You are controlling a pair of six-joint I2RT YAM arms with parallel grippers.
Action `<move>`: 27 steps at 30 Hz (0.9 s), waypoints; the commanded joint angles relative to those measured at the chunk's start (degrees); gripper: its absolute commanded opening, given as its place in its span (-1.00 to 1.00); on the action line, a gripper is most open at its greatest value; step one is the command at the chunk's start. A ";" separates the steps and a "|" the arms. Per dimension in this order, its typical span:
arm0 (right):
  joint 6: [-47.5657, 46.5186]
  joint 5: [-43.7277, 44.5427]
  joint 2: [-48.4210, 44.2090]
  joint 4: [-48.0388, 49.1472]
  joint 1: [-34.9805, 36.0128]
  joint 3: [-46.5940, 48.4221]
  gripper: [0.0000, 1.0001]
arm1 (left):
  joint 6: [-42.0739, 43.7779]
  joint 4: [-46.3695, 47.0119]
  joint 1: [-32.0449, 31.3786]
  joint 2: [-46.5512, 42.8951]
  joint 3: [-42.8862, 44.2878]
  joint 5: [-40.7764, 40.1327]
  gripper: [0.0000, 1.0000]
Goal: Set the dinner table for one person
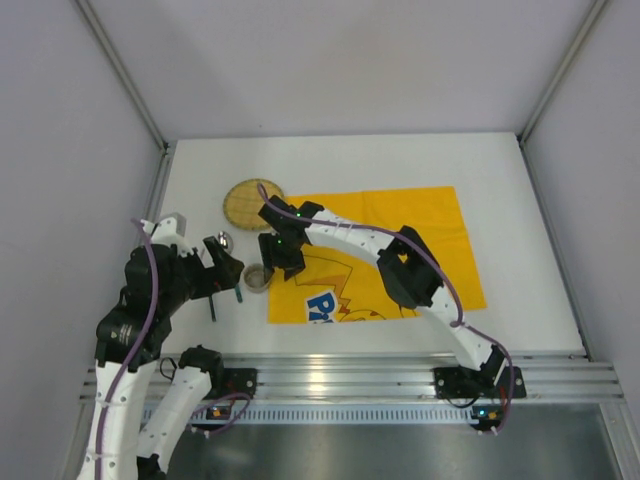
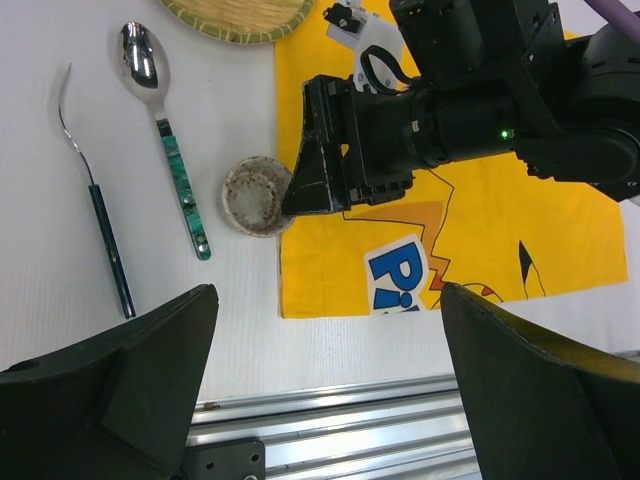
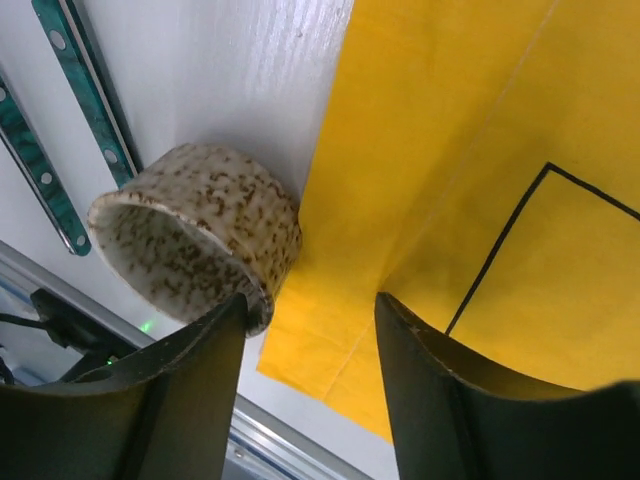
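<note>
Place setting, incomplete: yellow cloth (image 1: 400, 240) spread on worktop (image 1: 500, 170); woven plate (image 1: 250, 203), speckled cup (image 2: 256, 195), spoon (image 2: 165, 140), fork (image 2: 95, 200) unplaced along its left edge; right tool (image 3: 310, 305) spread beside cup, left tool (image 2: 327, 290) spread, empty.

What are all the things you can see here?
table: one, white, under everything
cloth: one, yellow with cartoon print, on the table
woven mat: one, tan, at the cloth's far left corner
cup: one, speckled brown, at the cloth's left edge
spoon: one, green handle, left of the cup
fork: one, dark handle, left of the spoon
right hand: one, black, open beside the cup
left hand: one, black, open above the spoon
</note>
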 commanded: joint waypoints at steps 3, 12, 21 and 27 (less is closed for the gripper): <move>1.00 0.69 1.42 1.77 1.18 4.50 -0.02 | 0.77 -1.71 0.11 -0.17 1.15 0.41 0.97; 1.00 1.39 0.63 1.86 1.09 3.97 -0.84 | 1.83 -3.38 0.11 -0.52 1.77 -0.82 0.97; 0.91 0.33 -4.98 2.65 -0.83 4.67 -1.00 | 1.30 -2.50 0.11 -0.43 1.24 -0.12 0.97; -2.95 2.09 -16.05 2.74 -10.14 -4.01 -1.00 | -0.19 -0.05 0.11 -0.34 -0.60 -0.64 0.97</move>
